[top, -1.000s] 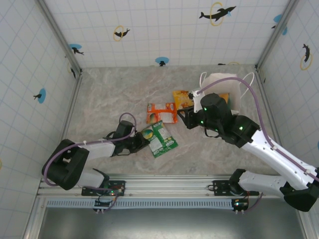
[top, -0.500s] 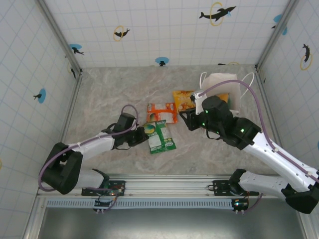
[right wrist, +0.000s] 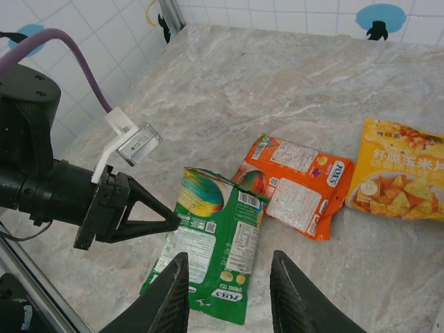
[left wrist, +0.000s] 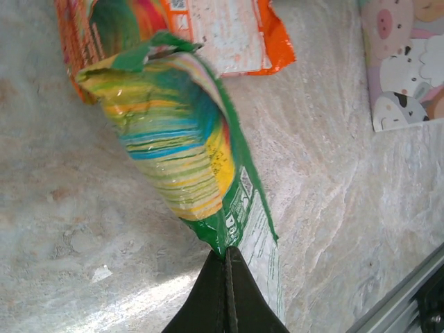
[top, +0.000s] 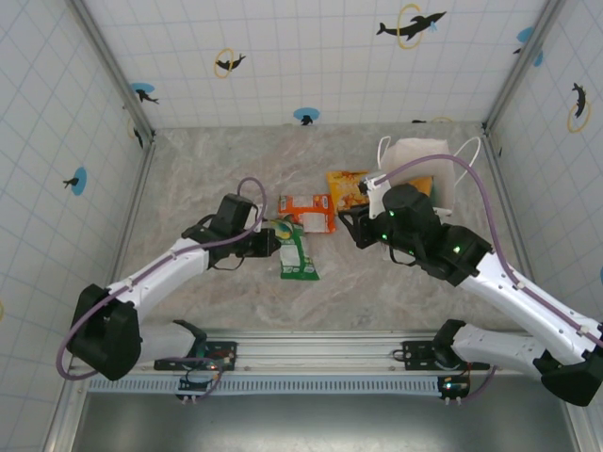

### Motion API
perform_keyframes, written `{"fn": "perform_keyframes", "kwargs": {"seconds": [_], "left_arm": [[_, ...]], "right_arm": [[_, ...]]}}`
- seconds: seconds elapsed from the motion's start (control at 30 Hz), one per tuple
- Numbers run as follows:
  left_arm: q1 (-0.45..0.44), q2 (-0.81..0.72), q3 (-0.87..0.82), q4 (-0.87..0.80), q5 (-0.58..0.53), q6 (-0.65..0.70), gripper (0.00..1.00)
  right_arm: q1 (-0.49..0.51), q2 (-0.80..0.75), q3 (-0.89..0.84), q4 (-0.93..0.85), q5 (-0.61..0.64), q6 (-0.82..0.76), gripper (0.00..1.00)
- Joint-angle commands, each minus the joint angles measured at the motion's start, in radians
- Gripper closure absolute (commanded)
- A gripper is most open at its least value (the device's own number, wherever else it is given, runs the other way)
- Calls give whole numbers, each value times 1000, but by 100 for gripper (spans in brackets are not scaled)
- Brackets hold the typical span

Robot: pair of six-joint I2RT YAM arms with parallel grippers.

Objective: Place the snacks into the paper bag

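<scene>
My left gripper (left wrist: 226, 267) pinches the green packet (left wrist: 173, 139); my right gripper (right wrist: 229, 263) hangs part-open, empty, the orange packet (right wrist: 298, 184) at one o'clock.

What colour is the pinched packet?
The packet is green with rainbow stripes, clearest in the left wrist view.
</scene>
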Motion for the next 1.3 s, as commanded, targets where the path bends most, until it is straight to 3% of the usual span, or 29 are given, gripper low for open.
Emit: {"fn": "perform_keyframes", "kwargs": {"seconds": [0.0, 0.47, 0.6, 0.77, 0.87, 1.07, 1.27], "left_arm": [[-5, -11, 74, -86, 31, 182, 100], [-5, 21, 294, -187, 164, 385, 100], [-5, 33, 351, -203, 196, 383, 100], [-5, 50, 380, -140, 183, 189, 100], [-5, 88, 415, -177, 105, -3, 100], [-4, 68, 391, -114, 126, -255, 100], [-4, 46, 365, -53, 175, -332, 100]], "right_arm": [[-3, -24, -27, 67, -1, -47, 65], [-9, -38, -98, 144, -64, -131, 62], [-11, -13, -101, 150, -120, -152, 61], [34, 30, -76, 133, -118, -165, 60], [117, 36, -95, 152, -7, -175, 58], [257, 39, -152, 226, 180, -197, 48], [300, 94, -178, 267, 236, -233, 45]]}}
